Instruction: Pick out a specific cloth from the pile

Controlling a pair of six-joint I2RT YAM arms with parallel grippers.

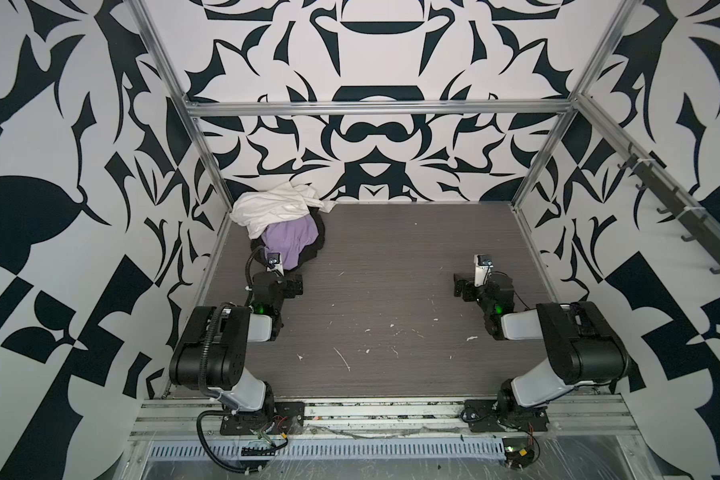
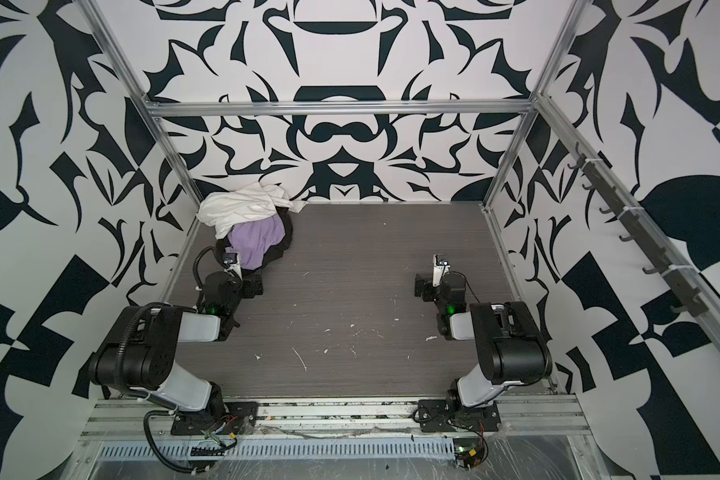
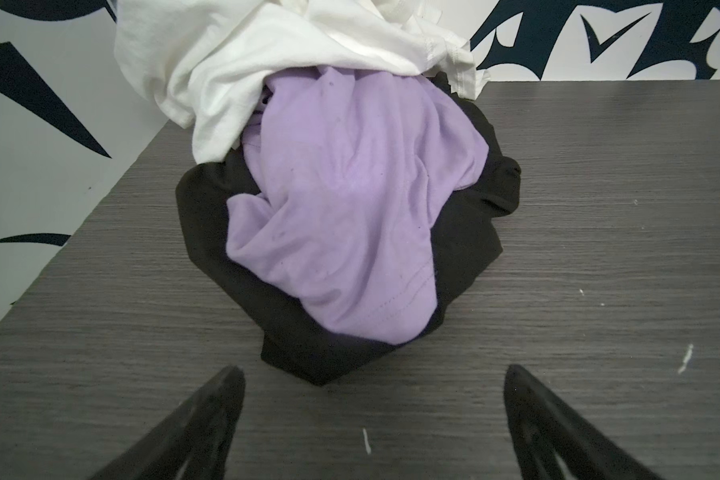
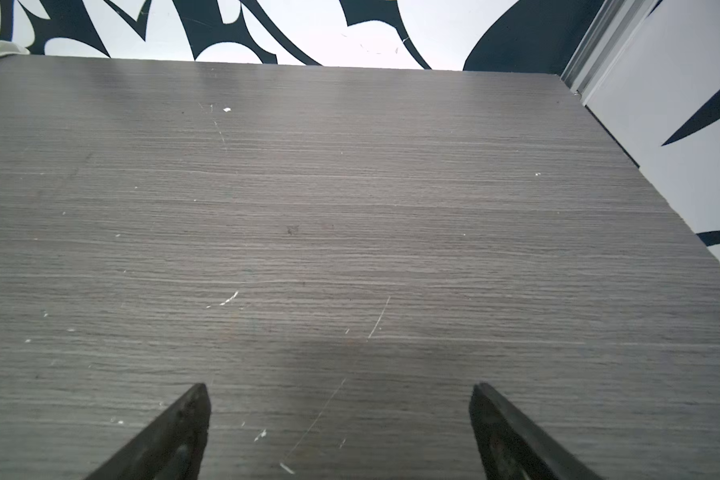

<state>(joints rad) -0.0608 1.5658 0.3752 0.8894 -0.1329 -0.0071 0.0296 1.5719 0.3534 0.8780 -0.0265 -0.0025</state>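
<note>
The pile [image 1: 281, 224] sits in the table's far left corner, against the walls. In it the lavender cloth [image 1: 289, 241] [image 2: 255, 244] [image 3: 350, 208] lies wrinkled on top of a black cloth [image 3: 308, 345], and an off-white cloth [image 1: 273, 205] [image 3: 267, 62] covers its far edge. My left gripper [image 1: 294, 286] [image 3: 373, 370] stands open just short of the black cloth's near edge, touching nothing. Over bare table on the right, my right gripper [image 1: 462, 286] [image 4: 339, 388] is open and holds nothing.
The grey wood-grain table [image 1: 391, 270] is boxed in by black-and-white patterned walls on three sides, with aluminium frame posts [image 1: 213, 166] at the far corners. A rail of hooks [image 1: 678, 208] runs along the right wall. Both arm bases sit at the near edge.
</note>
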